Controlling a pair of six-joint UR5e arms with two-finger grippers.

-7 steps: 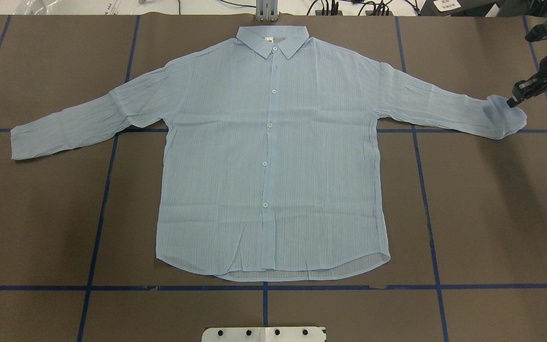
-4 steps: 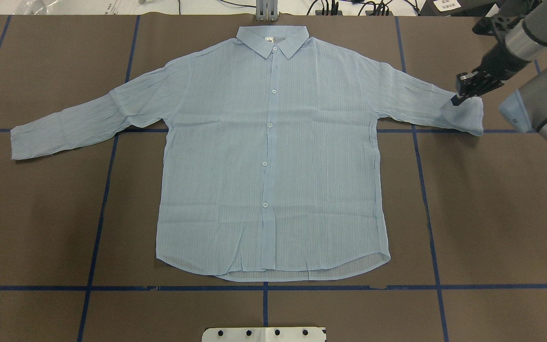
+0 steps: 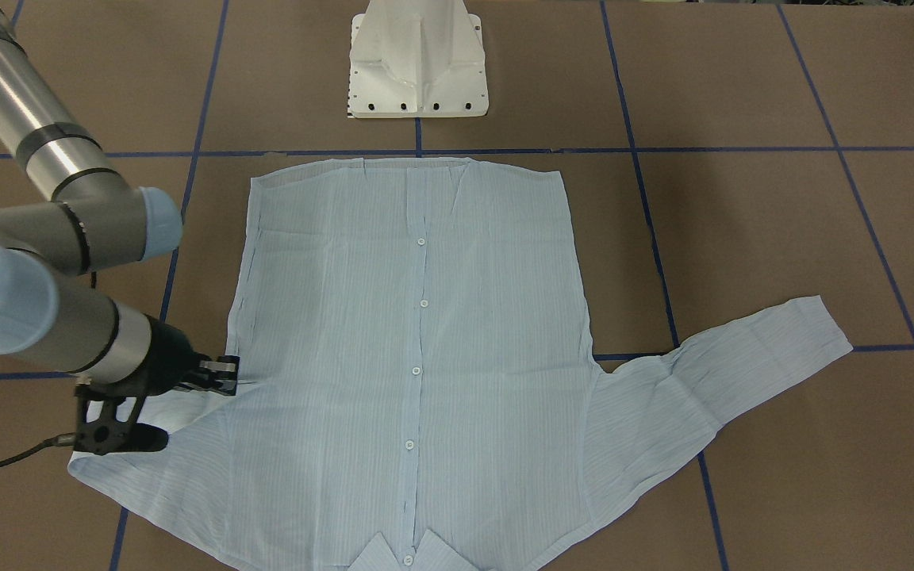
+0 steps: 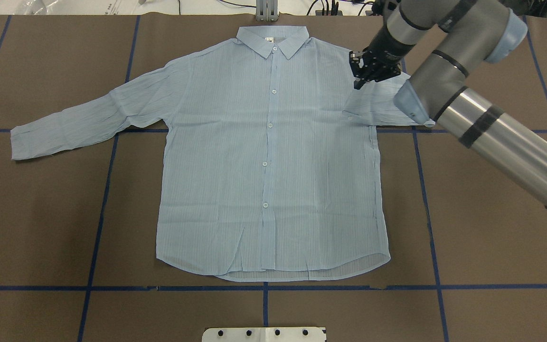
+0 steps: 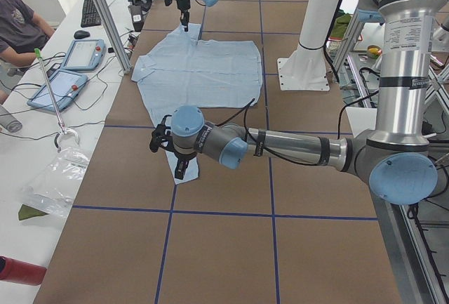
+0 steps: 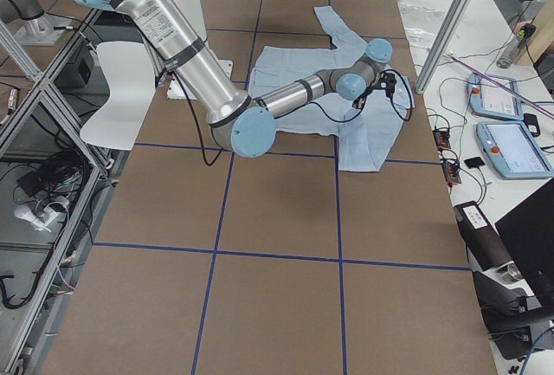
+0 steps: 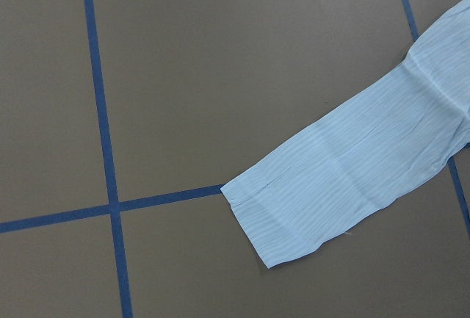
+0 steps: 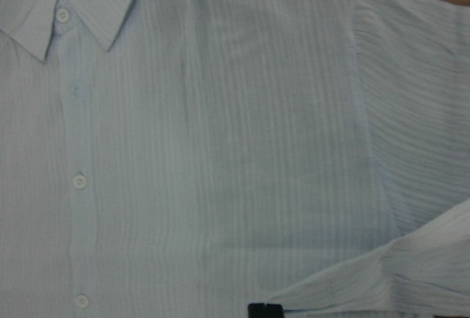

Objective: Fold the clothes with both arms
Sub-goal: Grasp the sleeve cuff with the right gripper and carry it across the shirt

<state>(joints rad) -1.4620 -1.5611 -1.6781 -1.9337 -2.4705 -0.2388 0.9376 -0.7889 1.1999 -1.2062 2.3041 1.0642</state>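
1. Front-facing: the shirt lies flat and front up on the table, with its collar toward the operators' side. The right arm reaches in on this view's left. Its jaws look clamped on the end of the right sleeve, close to the shoulder seam. The left sleeve is spread out to the side.
2. Overhead: half a second ago the right arm held the cuff out past the shirt's side. Now its jaws hang over the edge of the chest, and the right sleeve is doubled back across itself. I judge that the first sleeve fold is still under way and the cuff needs carrying farther across the chest and lowering. The left sleeve has not moved, and the left arm does not show here.
3. Exterior left: the near left arm holds its jaws over the left cuff. I cannot tell whether they are apart or together.
4. Exterior right: the near right arm stretches across the shirt.
5. Left wrist: the left cuff lies flat on the table. No jaws are in view.
6. Right wrist: the collar shows at the upper left. The right sleeve runs to a dark jaw tip at the bottom edge.
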